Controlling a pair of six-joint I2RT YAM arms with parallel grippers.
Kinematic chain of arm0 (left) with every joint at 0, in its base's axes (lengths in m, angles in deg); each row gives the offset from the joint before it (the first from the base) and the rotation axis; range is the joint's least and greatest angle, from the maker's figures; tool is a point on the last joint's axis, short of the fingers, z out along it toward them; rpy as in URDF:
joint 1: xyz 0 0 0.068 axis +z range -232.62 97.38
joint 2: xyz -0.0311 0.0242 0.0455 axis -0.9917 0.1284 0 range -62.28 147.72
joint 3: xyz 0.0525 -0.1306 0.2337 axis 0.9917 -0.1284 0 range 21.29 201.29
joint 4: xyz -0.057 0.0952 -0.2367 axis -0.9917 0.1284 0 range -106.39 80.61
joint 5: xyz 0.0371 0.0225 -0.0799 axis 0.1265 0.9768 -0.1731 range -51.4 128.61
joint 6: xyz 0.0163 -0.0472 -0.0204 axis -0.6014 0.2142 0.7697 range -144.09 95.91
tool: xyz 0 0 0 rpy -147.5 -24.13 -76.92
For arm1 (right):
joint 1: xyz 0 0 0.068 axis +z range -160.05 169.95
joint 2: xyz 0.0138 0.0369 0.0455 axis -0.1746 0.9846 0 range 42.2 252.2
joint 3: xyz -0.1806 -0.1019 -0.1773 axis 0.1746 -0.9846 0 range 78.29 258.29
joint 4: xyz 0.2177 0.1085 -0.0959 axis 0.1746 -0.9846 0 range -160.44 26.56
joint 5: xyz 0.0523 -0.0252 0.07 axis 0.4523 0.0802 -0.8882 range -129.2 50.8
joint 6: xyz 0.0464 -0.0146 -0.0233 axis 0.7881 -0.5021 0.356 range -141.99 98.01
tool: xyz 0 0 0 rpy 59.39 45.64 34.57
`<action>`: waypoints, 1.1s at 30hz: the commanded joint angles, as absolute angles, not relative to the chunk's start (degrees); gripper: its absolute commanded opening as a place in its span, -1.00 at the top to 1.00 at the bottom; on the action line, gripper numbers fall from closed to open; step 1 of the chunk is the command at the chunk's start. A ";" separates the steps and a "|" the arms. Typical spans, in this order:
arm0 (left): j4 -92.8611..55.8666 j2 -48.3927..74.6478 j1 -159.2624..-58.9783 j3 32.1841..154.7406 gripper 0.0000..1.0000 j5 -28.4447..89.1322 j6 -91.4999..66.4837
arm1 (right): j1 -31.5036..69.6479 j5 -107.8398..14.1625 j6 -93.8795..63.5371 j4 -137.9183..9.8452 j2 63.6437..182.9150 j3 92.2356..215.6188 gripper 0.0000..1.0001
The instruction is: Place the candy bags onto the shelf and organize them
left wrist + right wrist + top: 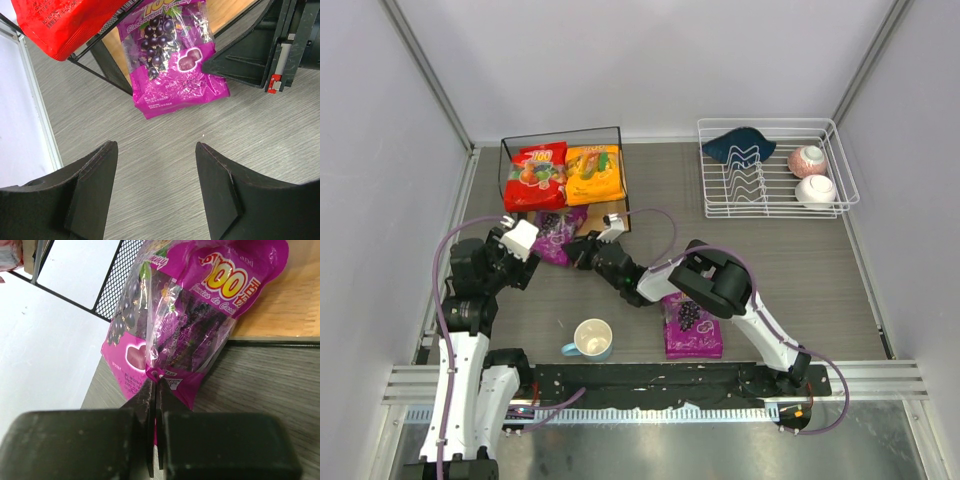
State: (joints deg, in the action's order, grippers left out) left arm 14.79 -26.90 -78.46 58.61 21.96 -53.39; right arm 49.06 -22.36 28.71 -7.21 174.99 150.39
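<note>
The shelf [620, 150] stands at the back left with a red candy bag [536, 176] and an orange-yellow candy bag [594, 174] on its top board. A purple candy bag [558, 234] lies partly on the lower board [285, 305], its near end on the table. My right gripper [580, 250] is shut on that bag's right side edge; the bag [200, 305] is creased above the jaws. My left gripper [525, 240] is open and empty just left of it, the bag [172, 60] ahead of its tips [155, 145]. A second purple bag [692, 325] lies flat at the front.
A light blue mug [591, 340] stands at the front between the arms. A white wire dish rack [720, 190] at the back right holds a dark blue plate [738, 145] and two bowls [810, 175]. The red bag [60, 20] overhangs the shelf frame.
</note>
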 commanded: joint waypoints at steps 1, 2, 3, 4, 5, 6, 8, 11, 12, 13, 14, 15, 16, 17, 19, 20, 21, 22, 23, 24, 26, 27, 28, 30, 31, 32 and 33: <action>14.54 -27.56 -78.14 59.35 -0.36 22.08 -54.41 | 48.22 -25.31 21.00 -1.83 172.72 150.28 0.99; 14.63 -27.56 -78.14 59.44 -0.36 22.08 -54.50 | 48.13 -25.75 18.99 -1.57 172.28 150.10 0.98; 14.63 -27.56 -78.14 59.35 -0.36 22.08 -54.50 | 47.95 -26.01 17.67 -1.13 171.93 149.75 0.99; 14.63 -27.56 -78.14 59.35 -0.36 22.08 -54.50 | 47.95 -26.28 16.52 -0.95 171.75 149.31 0.98; 14.54 -27.47 -78.23 59.26 -0.35 22.08 -54.58 | 47.95 -26.45 14.51 -0.78 171.23 148.96 0.98; 14.46 -27.47 -78.23 59.17 -0.35 21.99 -54.50 | 47.95 -26.54 13.71 -0.43 170.96 148.70 0.98; 14.37 -27.39 -78.14 59.09 -0.36 21.82 -54.59 | 47.78 -26.72 12.39 0.28 170.70 147.99 0.98; 14.28 -27.04 -78.14 59.17 -0.36 21.64 -54.41 | 47.43 -27.15 10.28 0.90 170.69 148.08 0.98; 14.28 -27.03 -78.14 59.26 -0.36 21.64 -54.50 | 47.34 -27.16 9.14 0.98 170.69 148.25 0.98; 14.28 -26.95 -78.23 59.17 -0.36 21.64 -54.41 | 47.34 -27.24 8.69 1.16 170.61 148.43 0.99; 14.19 -26.95 -78.14 59.17 -0.36 21.64 -54.58 | 47.25 -27.16 8.17 1.25 170.52 148.60 0.98; 14.28 -26.86 -78.14 59.35 -0.35 21.64 -54.67 | 47.16 -27.24 7.64 1.33 170.61 148.78 0.98; 14.28 -26.86 -78.14 59.26 -0.36 21.73 -54.67 | 47.08 -27.24 7.37 1.25 170.61 149.22 0.98; 14.28 -26.95 -78.14 59.26 -0.35 21.82 -54.59 | 46.99 -27.24 7.11 1.33 170.43 149.48 0.98; 14.28 -26.77 -78.14 59.35 -0.36 21.90 -54.67 | 46.81 -27.33 5.80 1.16 170.43 150.27 0.98; 14.28 -26.68 -78.14 59.44 -0.36 21.82 -54.76 | 46.90 -27.42 5.27 0.98 170.34 150.62 0.99; 14.28 -26.77 -78.14 59.44 -0.36 21.90 -54.76 | 46.90 -27.33 4.65 0.72 170.43 150.98 0.98; 14.28 -26.68 -78.14 59.44 -0.36 21.91 -54.85 | 46.90 -27.68 3.60 0.54 170.43 151.94 0.99; 14.19 -26.77 -78.23 59.44 -0.36 21.99 -54.76 | 46.90 -27.68 3.16 0.37 170.43 152.21 0.99; 14.11 -26.68 -78.14 59.44 -0.36 21.91 -54.85 | 46.90 -27.68 2.63 0.02 170.43 152.64 0.99; 14.11 -26.59 -78.14 59.44 -0.36 21.91 -54.85 | 46.90 -27.51 1.49 -0.07 170.61 153.44 0.99; 14.10 -26.51 -78.14 59.35 -0.35 21.91 -55.02 | 46.90 -27.42 1.31 -0.16 170.69 153.79 0.98; 14.10 -26.51 -78.23 59.35 -0.35 21.91 -54.94 | 46.90 -27.33 1.04 -0.07 170.69 154.23 0.99; 14.10 -26.51 -78.23 59.35 -0.36 21.99 -55.03 | 46.81 -27.51 0.60 -0.07 170.96 154.76 0.98; 13.93 -26.42 -78.14 59.35 -0.36 21.99 -55.03 | 46.72 -27.60 0.52 -0.25 171.13 155.45 0.99; 13.93 -26.42 -78.23 59.35 -0.36 21.91 -55.03 | 46.81 -27.77 -0.01 -0.33 171.31 155.81 0.98; 13.93 -26.42 -78.14 59.35 -0.35 21.91 -55.03 | 46.81 -27.68 -0.36 -0.77 171.48 156.16 0.99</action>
State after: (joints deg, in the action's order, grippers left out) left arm 14.79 -26.36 -78.46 58.61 22.00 -54.57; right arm 47.35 -28.43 3.10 -4.44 174.55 152.36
